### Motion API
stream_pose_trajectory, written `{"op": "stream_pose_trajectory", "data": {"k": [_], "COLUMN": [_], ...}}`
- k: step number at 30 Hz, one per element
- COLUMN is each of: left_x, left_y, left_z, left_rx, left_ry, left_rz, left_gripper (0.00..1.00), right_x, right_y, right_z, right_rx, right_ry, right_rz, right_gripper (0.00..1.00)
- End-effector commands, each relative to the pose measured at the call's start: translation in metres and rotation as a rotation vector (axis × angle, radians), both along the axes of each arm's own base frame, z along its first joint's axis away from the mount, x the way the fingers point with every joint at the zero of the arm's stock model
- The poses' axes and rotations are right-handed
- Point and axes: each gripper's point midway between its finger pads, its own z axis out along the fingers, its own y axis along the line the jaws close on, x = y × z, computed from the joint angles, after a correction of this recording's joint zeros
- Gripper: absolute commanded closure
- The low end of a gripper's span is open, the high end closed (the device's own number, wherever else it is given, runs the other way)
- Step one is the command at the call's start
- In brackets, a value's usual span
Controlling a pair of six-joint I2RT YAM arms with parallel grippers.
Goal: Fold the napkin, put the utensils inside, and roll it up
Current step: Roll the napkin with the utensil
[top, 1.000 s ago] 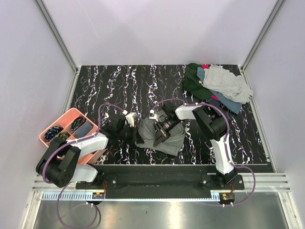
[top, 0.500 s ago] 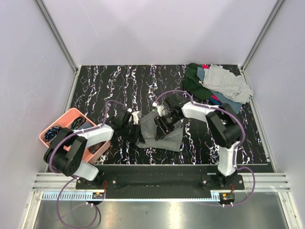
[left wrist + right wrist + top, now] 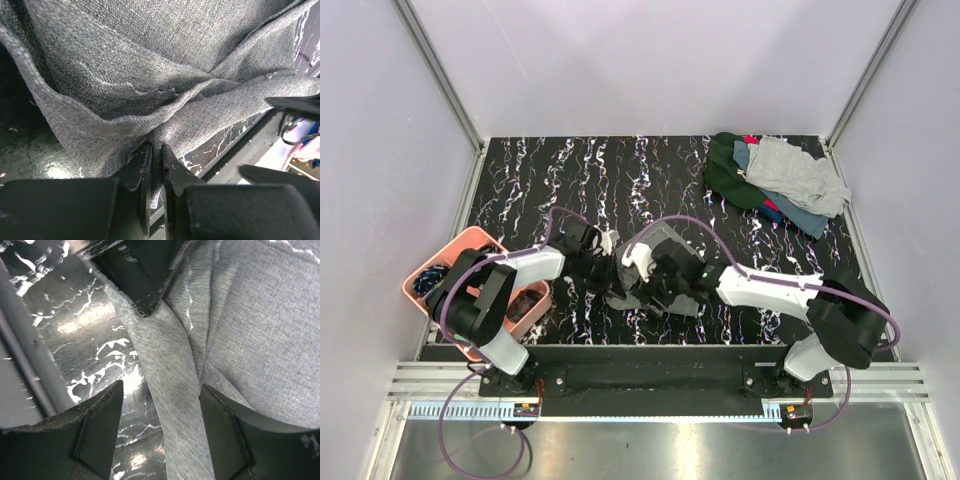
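The napkin (image 3: 667,240) lies bunched on the black marbled table (image 3: 570,180) between the two arms, with both wrists pushed in at its left side. It is not yet a flat fold. It sits as a soft mid-grey heap, matte and woven, with several creases meeting near the middle and one hemmed edge curling upward.

The left gripper (image 3: 156,155) has its fingers drawn almost together on a low edge of the cloth. The fabric rises straight out of that pinch and spreads up and away ahead of it. The right gripper (image 3: 161,389) stands wide open and holds nothing. A narrow twisted band of napkin runs lengthwise through the gap between its fingers, from just beneath the wrist forward. The band ends at the dark tip of the left gripper, which shows directly ahead and a little to the left.

So the band's long axis lies roughly along the right gripper's line of reach, not across it. The right gripper is already astride it, while the broad body of the cloth lies off to its right. By my reading the step in hand is spreading or re-gripping the cloth for the fold. The open gripper would need only to close where it is or slide along the band. I cannot make out any utensils in these views.
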Motion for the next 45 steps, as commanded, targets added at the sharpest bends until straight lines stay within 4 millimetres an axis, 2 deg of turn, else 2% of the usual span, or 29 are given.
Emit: {"op": "stream_pose_trajectory", "data": {"k": [1,5,10,17,18,22,25,27,28,30,31,32,39,43,45], "left_x": [0.000,0.001,0.003,0.007,0.008,0.010,0.015,0.021,0.025,0.036,0.039,0.044,0.077,0.080,0.078], "left_y": [0.000,0.001,0.001,0.000,0.000,-0.002,-0.003,-0.005,-0.004,-0.002,-0.001,0.001,0.032,0.047,0.055], "left_z": [-0.002,-0.002,0.000,0.005,0.006,0.008,0.011,0.017,0.019,0.028,0.031,0.037,0.065,0.076,0.072], "left_rx": [-0.007,-0.012,-0.016,-0.017,-0.018,-0.025,-0.024,-0.022,-0.018,-0.007,-0.005,-0.008,0.036,0.066,0.091], "left_ry": [0.035,0.051,0.049,0.042,0.038,0.039,0.025,0.001,-0.010,-0.047,-0.060,-0.080,-0.216,-0.285,-0.296], "left_rz": [-0.019,-0.016,-0.020,-0.032,-0.034,-0.041,-0.042,-0.040,-0.033,-0.012,-0.003,0.012,0.155,0.198,0.219], "left_gripper": [1.00,1.00,1.00,1.00,1.00,1.00,0.99,0.94,0.85,0.75,0.63,0.60,0.44,0.37,0.33], "right_x": [0.026,0.021,0.018,0.018,0.019,0.008,0.000,-0.002,-0.007,-0.009,-0.012,-0.013,-0.023,-0.033,-0.035], "right_y": [0.010,0.016,0.018,0.006,0.007,0.003,0.007,0.011,0.010,0.012,0.011,0.010,0.012,0.015,0.016], "right_z": [0.007,-0.011,-0.024,-0.047,-0.048,-0.066,-0.072,-0.071,-0.075,-0.073,-0.073,-0.072,-0.067,-0.067,-0.065], "right_rx": [-0.054,-0.121,-0.157,-0.239,-0.245,-0.300,-0.302,-0.292,-0.293,-0.281,-0.268,-0.257,-0.173,-0.134,-0.107], "right_ry": [-0.262,-0.285,-0.278,-0.259,-0.257,-0.193,-0.136,-0.105,-0.069,-0.036,0.010,0.036,0.195,0.283,0.327], "right_rz": [-0.049,0.003,0.046,0.043,0.045,0.110,0.147,0.162,0.179,0.184,0.192,0.186,0.196,0.211,0.217], "right_gripper": [0.29,0.29,0.29,0.32,0.34,0.55,0.61,0.65,0.66,0.68,0.69,0.70,0.72,0.72,0.73]}}
